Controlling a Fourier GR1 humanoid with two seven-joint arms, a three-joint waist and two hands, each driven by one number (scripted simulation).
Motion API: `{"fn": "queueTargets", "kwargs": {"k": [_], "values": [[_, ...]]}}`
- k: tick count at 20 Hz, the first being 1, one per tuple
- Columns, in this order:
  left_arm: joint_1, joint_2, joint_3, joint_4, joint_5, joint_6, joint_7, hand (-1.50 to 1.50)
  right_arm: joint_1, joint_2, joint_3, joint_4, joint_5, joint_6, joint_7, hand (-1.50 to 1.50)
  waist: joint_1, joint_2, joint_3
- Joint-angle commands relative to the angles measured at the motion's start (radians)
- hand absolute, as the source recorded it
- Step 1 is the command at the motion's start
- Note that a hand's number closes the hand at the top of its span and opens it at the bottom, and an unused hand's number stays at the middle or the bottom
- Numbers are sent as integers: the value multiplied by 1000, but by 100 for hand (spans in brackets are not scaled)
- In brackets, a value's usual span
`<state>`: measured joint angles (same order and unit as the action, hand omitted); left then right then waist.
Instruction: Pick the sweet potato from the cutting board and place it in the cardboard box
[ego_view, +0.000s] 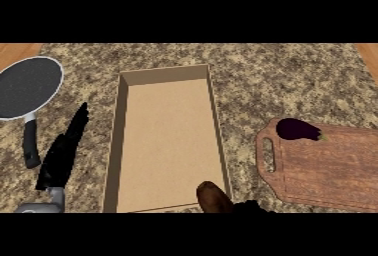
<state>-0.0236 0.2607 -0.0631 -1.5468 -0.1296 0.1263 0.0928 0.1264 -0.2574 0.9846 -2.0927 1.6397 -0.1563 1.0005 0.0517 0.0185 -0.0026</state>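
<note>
On the counter (295, 75), the right hand (251, 206) grips the sweet potato (212, 196) over the cardboard box (166, 145).

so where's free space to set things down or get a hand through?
Most of the cardboard box floor is bare; the sweet potato, held by the right hand, sits at its near right corner. The cutting board is bare below the eggplant. Crowded left: frying pan, left hand.

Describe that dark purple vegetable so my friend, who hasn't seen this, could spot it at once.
Find the wooden cutting board at the counter's right side, right of the long cardboard box. On the board's top left corner, just above its handle slot, lies an eggplant. It is the only glossy purple-black thing there, unlike the brown sweet potato at the box's near end.
</note>
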Motion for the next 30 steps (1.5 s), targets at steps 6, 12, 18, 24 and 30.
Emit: {"fn": "queueTargets", "kwargs": {"k": [6,12,18,24,30], "values": [[-32,-11,-12,0,-4,-4,11,0,-118,244,-91,30,-207,33,119,150,23,14,0],[-23,-5,-7,2,4,-16,-9,0,-137,245,-176,116,-305,26,129,150,44,19,0],[-50,-15,-19,-3,4,-21,15,0,-176,246,-241,164,-389,-46,140,-150,44,19,3],[-67,0,0,24,5,-26,18,0,-463,255,-399,333,-508,-214,158,-150,43,9,4],[-37,-28,-15,63,-3,-17,-24,0,-625,256,-527,423,-534,-496,132,-150,19,1,3]]}}
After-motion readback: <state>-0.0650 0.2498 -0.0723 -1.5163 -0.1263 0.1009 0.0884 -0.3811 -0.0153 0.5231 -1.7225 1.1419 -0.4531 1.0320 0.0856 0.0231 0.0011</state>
